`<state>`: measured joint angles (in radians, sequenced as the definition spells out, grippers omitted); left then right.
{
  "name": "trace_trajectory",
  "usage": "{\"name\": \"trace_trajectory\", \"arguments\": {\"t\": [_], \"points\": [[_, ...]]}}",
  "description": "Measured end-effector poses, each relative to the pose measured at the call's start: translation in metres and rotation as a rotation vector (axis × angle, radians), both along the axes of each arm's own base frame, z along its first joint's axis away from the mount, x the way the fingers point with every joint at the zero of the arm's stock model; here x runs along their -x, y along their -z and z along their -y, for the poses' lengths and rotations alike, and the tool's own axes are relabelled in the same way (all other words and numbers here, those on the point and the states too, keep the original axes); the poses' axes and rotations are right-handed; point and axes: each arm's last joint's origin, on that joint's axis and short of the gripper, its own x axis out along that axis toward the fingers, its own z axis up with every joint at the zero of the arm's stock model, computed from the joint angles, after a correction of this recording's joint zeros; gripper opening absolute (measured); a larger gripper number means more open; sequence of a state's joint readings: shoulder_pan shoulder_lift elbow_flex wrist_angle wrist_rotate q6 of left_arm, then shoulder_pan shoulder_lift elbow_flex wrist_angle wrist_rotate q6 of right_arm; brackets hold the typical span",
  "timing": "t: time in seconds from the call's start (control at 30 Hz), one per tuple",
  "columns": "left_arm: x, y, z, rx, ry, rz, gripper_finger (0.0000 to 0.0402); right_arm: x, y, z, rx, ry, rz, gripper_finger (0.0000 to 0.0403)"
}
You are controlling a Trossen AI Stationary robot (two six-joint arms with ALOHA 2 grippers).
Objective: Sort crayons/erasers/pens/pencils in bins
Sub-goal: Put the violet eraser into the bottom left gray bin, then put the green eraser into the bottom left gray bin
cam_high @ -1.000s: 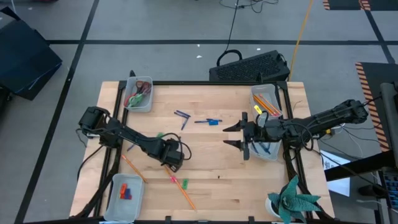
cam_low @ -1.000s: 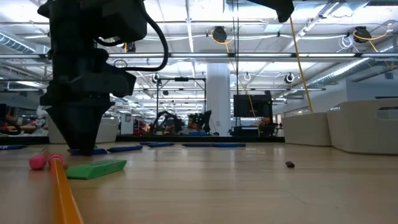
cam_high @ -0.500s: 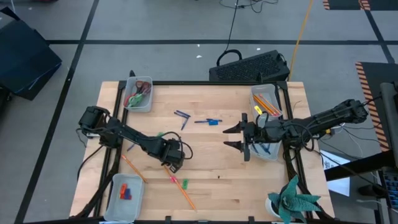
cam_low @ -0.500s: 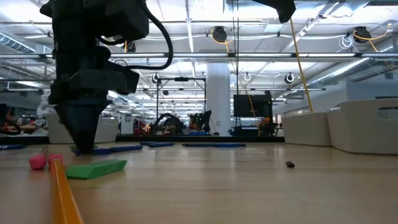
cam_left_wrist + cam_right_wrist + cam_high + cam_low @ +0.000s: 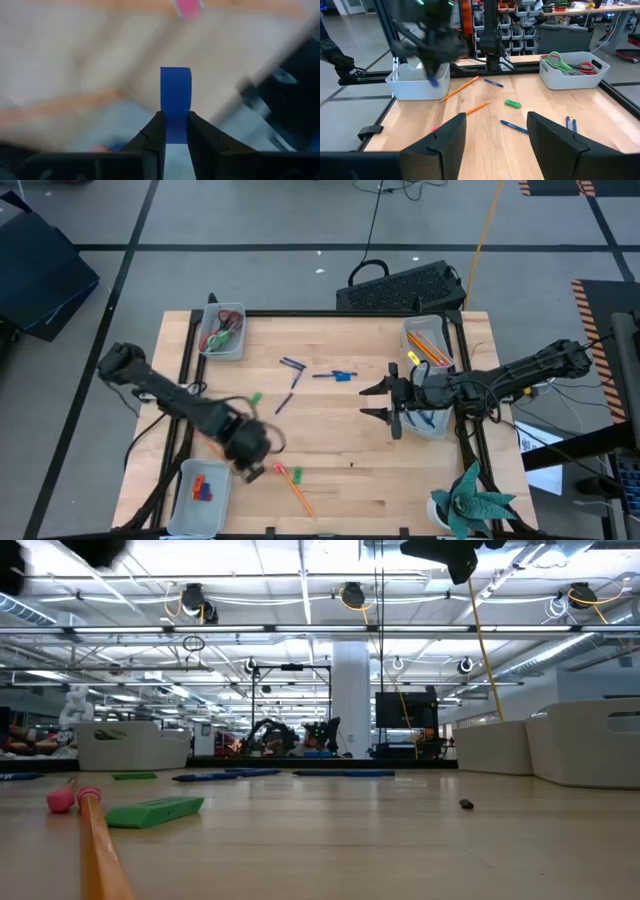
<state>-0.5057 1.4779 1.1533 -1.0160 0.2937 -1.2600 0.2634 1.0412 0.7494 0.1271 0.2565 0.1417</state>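
Observation:
My left gripper [image 5: 254, 468] hangs above the table's near left part, beside the near-left bin [image 5: 186, 498] that holds red and blue erasers [image 5: 201, 488]. It is shut on a blue eraser [image 5: 175, 92]. My right gripper [image 5: 378, 402] stands open at the right, in front of the bin with pens [image 5: 432, 422], and holds nothing. On the wood lie blue pens [image 5: 292, 368] [image 5: 336, 375], a green eraser [image 5: 255, 398], another green piece [image 5: 297, 475] and an orange pencil [image 5: 296, 488] with a pink end. My left gripper pinches the blue eraser between its two fingers [image 5: 154, 135] by one end [image 5: 175, 131]. The other end [image 5: 175, 75] sticks out past the fingertips. The fingers point down, and the eraser hangs below them [image 5: 434, 80], clear of the table.
A far-left bin [image 5: 222, 330] holds scissors. A far-right bin [image 5: 428, 342] holds orange pencils. A second pencil [image 5: 205, 442] lies partly under the left arm. A dark case [image 5: 405, 285] lies beyond the far edge and a green plant [image 5: 475, 502] stands at the near right corner.
My left gripper has risen from the table, out of the low view, and swung toward the near left edge and the eraser bin, carrying the blue eraser. A green eraser and a dark pen, which the arm partly covered before, now show fully.

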Motion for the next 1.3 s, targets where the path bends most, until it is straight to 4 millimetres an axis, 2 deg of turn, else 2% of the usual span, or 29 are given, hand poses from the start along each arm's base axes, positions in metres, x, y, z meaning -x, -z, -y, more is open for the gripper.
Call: {"name": "trace_trajectory", "arguments": {"t": [0.1,0.2,0.33,0.4,0.53,0.7,0.87,1.03,1.17,1.23,1.3], "points": [[0.024,-0.008,0.024,0.05,0.003,-0.063,0.0066,0.0,0.0,0.0,0.0,0.0,0.002,0.0203],[0.044,-0.008,0.046,0.063,0.007,-0.14,0.0066,0.0,0.0,0.0,0.0,0.0,-0.001,0.0203],[0.064,-0.006,0.065,0.037,-0.013,-0.201,0.0067,0.0,0.0,0.0,0.014,-0.003,-0.002,0.0203],[0.072,0.003,0.071,0.006,-0.021,-0.232,0.0067,0.0,0.0,0.0,0.025,-0.006,-0.001,0.0203],[0.083,0.032,0.07,-0.041,-0.022,-0.271,0.0067,0.0,0.001,0.001,0.071,0.004,-0.006,0.0203],[0.086,0.07,0.063,-0.017,-0.054,-0.255,0.0067,0.001,0.003,0.003,0.131,0.054,-0.032,0.0203],[0.09,0.087,0.055,-0.039,-0.083,-0.261,0.0073,0.001,-0.002,-0.008,0.21,-0.005,-0.194,0.0203],[0.09,0.086,0.053,-0.018,-0.067,-0.274,0.0128,-0.005,-0.016,-0.021,0.268,-0.063,-0.331,0.0203],[0.092,0.079,0.052,0.028,-0.055,-0.287,0.0172,-0.012,-0.012,-0.025,0.283,-0.072,-0.366,0.0203],[0.092,0.068,0.054,0.077,-0.046,-0.286,0.0184,-0.014,-0.008,-0.026,0.302,-0.079,-0.385,0.0203],[0.089,0.049,0.058,0.137,-0.048,-0.249,0.0189,-0.016,-0.005,-0.027,0.326,-0.091,-0.398,0.0203]]}}
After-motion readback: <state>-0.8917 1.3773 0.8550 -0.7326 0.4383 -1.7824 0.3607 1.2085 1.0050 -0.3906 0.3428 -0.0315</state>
